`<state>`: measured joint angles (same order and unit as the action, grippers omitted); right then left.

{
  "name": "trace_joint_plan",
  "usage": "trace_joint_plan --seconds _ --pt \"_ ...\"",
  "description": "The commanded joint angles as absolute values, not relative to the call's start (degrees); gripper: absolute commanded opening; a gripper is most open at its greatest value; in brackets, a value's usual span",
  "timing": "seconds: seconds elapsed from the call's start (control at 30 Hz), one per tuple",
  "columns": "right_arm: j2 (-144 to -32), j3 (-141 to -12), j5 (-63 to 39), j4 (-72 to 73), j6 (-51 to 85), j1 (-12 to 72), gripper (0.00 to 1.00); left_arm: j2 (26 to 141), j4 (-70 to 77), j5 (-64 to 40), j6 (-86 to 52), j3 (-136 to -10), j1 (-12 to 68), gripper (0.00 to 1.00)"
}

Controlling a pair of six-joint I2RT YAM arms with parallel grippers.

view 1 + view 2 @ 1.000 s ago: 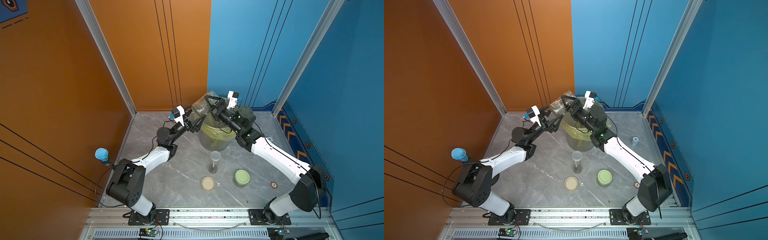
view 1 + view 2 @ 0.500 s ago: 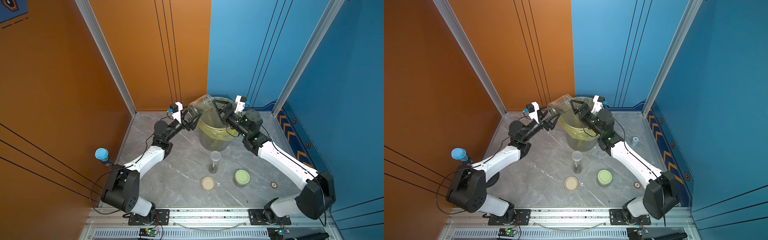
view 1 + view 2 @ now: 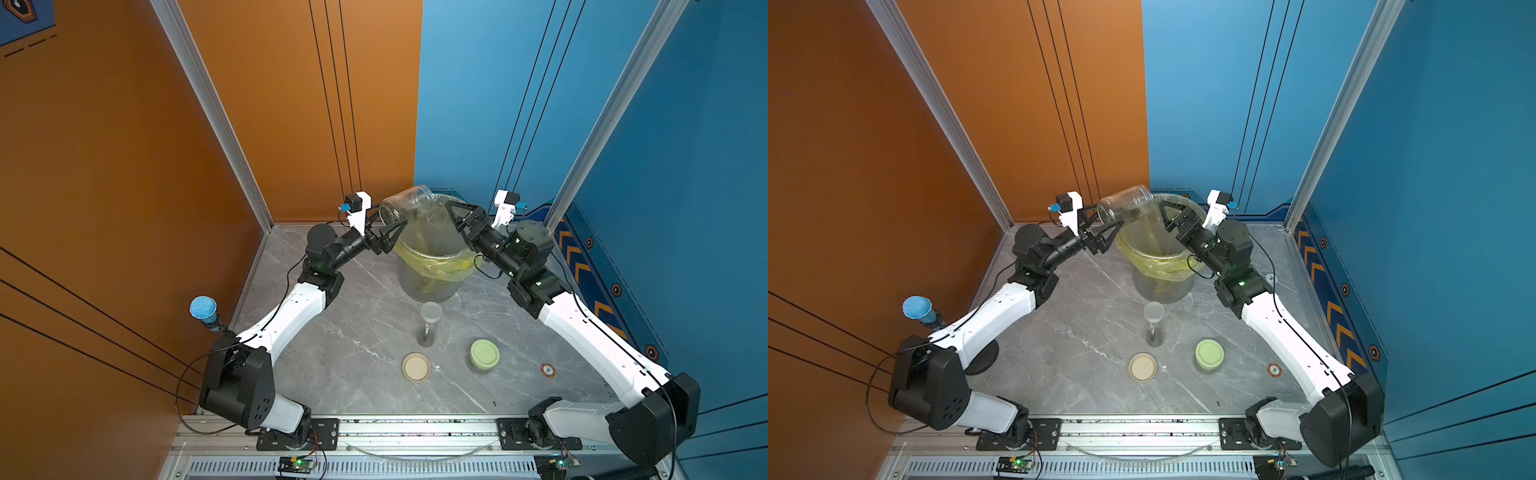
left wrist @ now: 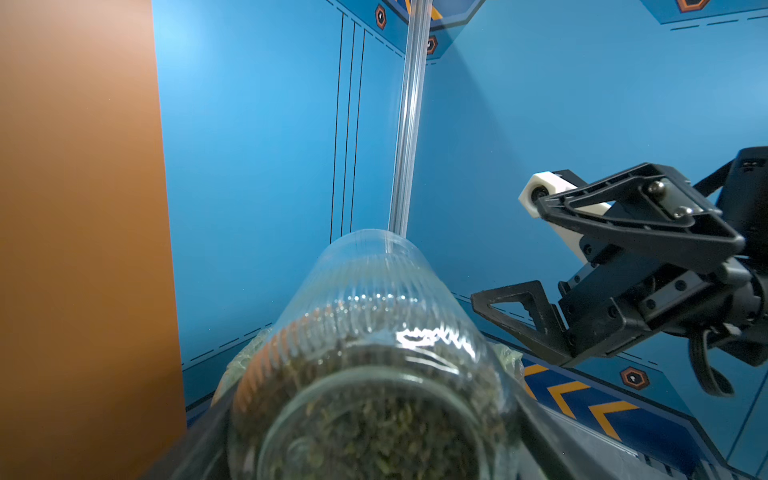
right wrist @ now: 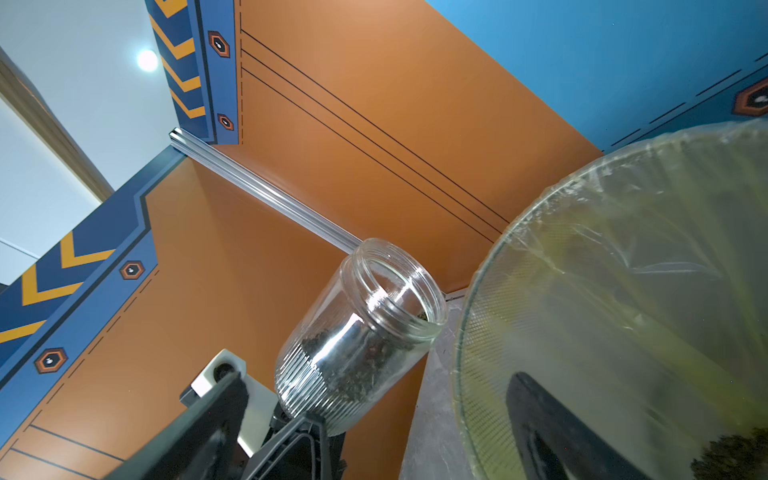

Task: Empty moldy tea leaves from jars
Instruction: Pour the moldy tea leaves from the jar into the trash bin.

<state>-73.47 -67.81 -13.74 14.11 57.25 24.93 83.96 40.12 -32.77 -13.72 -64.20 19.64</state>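
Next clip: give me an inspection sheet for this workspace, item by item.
Surface: grey marbled tabletop, a few tiny specks near the front.
Job's things: wide clear ribbed glass jar, lidless, tipped toward the grey bin with yellow bag; dark tea leaves inside it. The tall narrow jar and short green-lidded jar stand closed; a round beige lid lies loose.
Clutter: small orange-ringed disc.
Grippers: left gripper jaws clamp the wide jar's base; right gripper jaws open, empty, near the bin's rim.
Cables: black cable loops off the left arm's base.
Surroundings: orange and blue wall panels; blue round-headed knob at the left edge.
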Motion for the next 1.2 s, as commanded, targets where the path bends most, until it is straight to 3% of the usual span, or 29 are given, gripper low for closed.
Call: trace_joint_plan --seconds 0.0,0.43,1.17 --pt "-71.56 -69.11 -13.89 8.64 52.67 23.47 1.00 80.63 34.57 -35.62 -9.57 -69.39 20.37 0.44" --pt "-70.57 -70.23 -15.91 3.56 49.41 17.64 1.00 81.71 0.57 -37.34 3.90 -85.20 22.56 0.44" --pt "-68.92 -66.80 -15.03 6.31 48.51 16.88 1.00 96.20 -33.89 -30.36 13.45 -111.45 27.08 0.43"
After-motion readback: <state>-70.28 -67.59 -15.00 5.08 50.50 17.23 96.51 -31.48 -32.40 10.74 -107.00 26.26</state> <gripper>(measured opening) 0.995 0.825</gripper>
